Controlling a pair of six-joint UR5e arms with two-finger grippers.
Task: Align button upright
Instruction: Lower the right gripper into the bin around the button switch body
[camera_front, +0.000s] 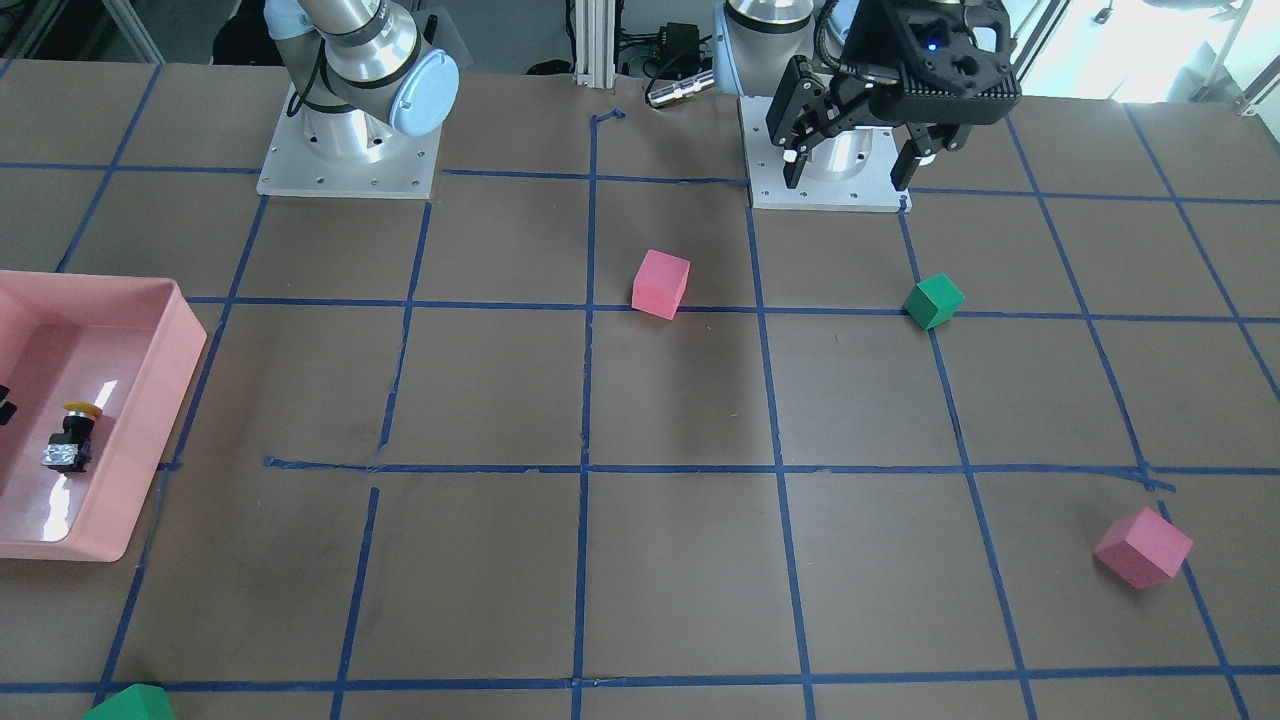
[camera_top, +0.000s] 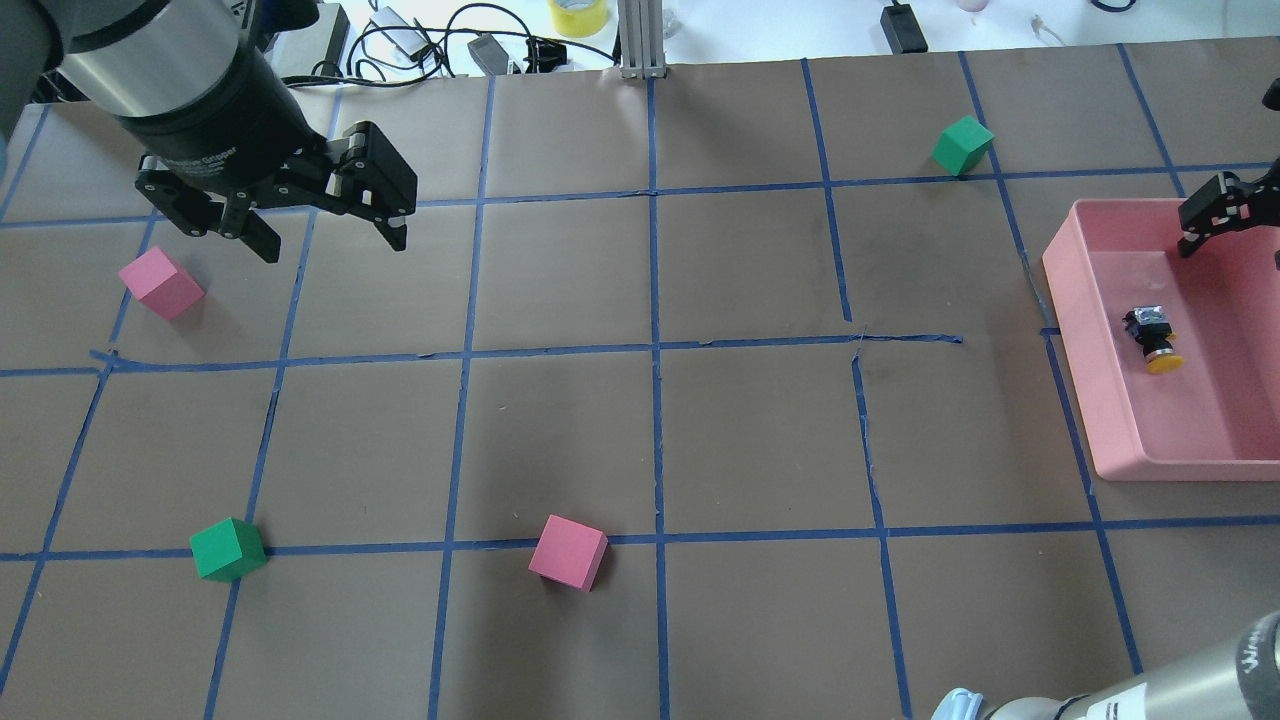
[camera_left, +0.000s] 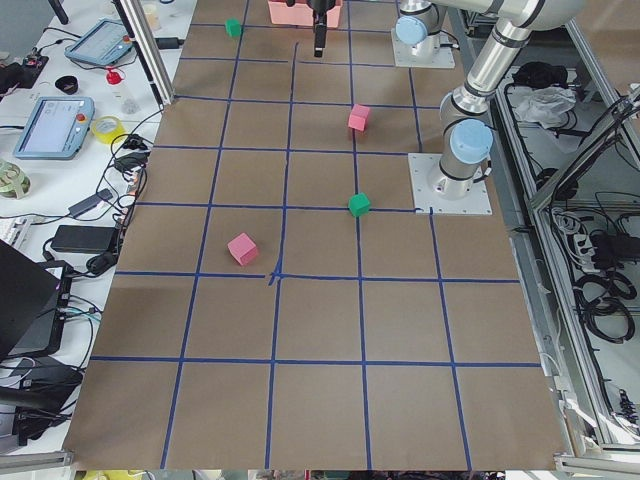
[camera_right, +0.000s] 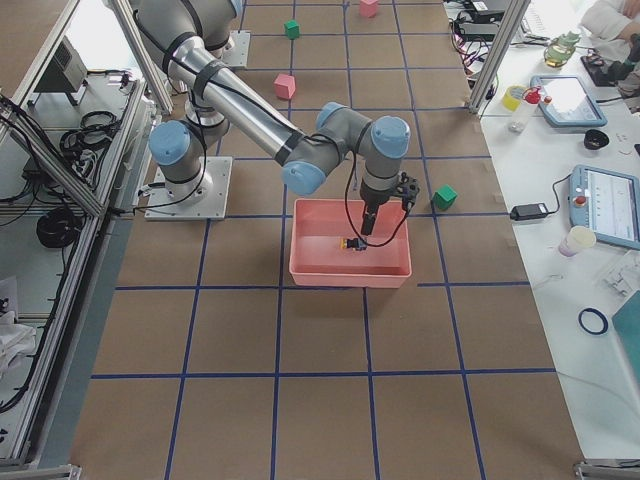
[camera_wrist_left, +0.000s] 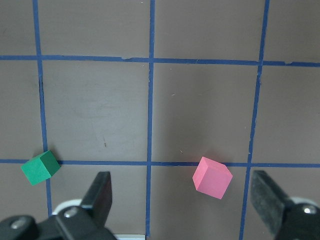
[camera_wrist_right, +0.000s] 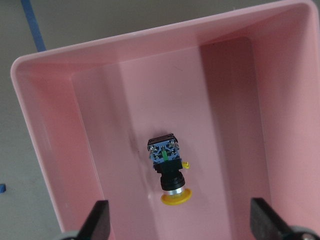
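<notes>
My right claw (camera_wrist_right: 182, 224), fingers spread wide, hangs above the button (camera_wrist_right: 167, 170), which lies on its side in the pink tray (camera_wrist_right: 50, 150), long axis crossing my closing line, yellow cap (camera_wrist_right: 175, 199) toward my base, left claw (camera_top: 330, 240) well away.

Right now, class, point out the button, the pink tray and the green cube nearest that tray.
button (camera_wrist_right: 169, 172): right wrist view, black body.
pink tray (camera_wrist_right: 60, 130): right wrist view, left wall.
green cube (camera_top: 962, 145): overhead view, its centre.
</notes>
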